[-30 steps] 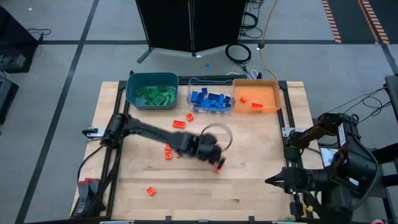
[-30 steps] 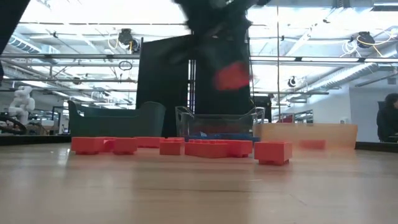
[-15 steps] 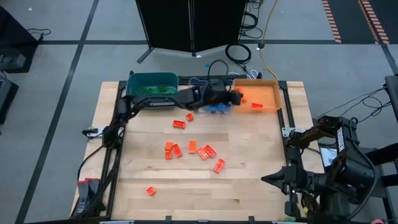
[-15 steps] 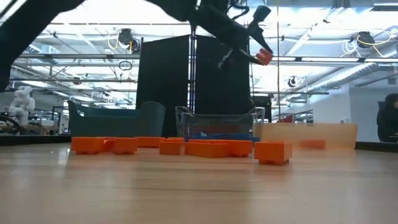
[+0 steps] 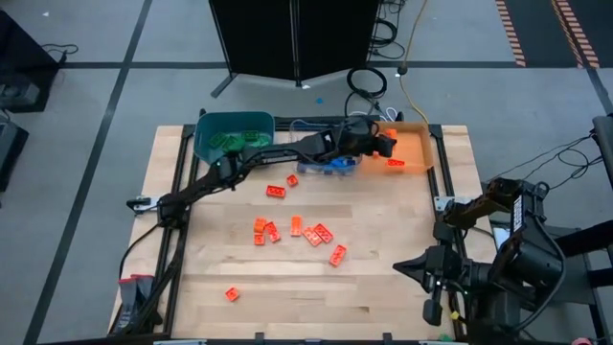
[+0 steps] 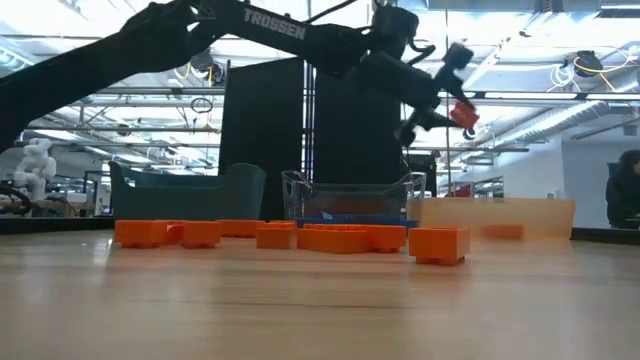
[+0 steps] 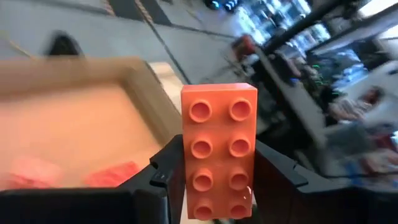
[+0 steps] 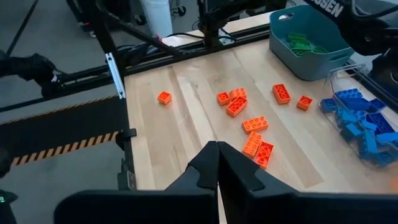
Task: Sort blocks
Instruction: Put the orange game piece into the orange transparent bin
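Left end effector (image 5: 383,144) grips an orange-red eight-stud brick (image 7: 218,149) between its fingers, hanging above the near-left edge of the orange bin (image 5: 421,134) at the far side. Right end effector (image 8: 216,163), clenched empty, waits at the worktop's (image 5: 383,278) near right. Loose orange-red bricks (image 5: 314,234) lie mid-worktop. Drop-off is in hand; next, I judge, it moves over the bin and releases.

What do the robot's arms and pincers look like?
Both arms are dark, almost black, and built from jointed tube sections. The left arm has TROSSEN printed on it in white letters, and thin black cables loop beside it. Each pincer has two flat, dark fingers: the left pincer and the right pincer.
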Controlling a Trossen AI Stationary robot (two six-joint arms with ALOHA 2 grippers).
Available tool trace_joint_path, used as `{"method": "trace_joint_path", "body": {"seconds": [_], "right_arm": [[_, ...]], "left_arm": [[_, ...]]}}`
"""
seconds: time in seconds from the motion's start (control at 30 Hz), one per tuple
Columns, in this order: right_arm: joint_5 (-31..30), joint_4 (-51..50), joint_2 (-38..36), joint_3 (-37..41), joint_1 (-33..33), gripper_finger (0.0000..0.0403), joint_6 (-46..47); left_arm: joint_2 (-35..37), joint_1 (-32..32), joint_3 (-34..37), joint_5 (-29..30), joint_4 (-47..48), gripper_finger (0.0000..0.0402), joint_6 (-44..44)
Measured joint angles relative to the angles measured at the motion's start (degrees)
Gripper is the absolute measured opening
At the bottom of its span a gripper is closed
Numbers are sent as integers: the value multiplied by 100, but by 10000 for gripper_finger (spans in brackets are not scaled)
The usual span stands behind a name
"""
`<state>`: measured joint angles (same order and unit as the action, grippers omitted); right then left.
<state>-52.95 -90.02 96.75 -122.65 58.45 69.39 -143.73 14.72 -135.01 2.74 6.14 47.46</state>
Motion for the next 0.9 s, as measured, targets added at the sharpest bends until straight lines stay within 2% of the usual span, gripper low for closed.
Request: {"method": "trace_joint_path", "body": {"seconds": [0.17,0.37,0.6,0.9], "right_arm": [[38,0,0,0,-32,0,-355],[48,0,0,0,-32,0,-872],[38,2,-2,0,-36,0,-1005],[56,1,-2,0,-36,0,-884]], "left_arm": [[97,26,99,962,296,140,-646],[-28,114,92,1041,187,140,-798],[-105,114,91,1131,312,140,-1347],[-497,110,101,852,427,140,-1190]]}}
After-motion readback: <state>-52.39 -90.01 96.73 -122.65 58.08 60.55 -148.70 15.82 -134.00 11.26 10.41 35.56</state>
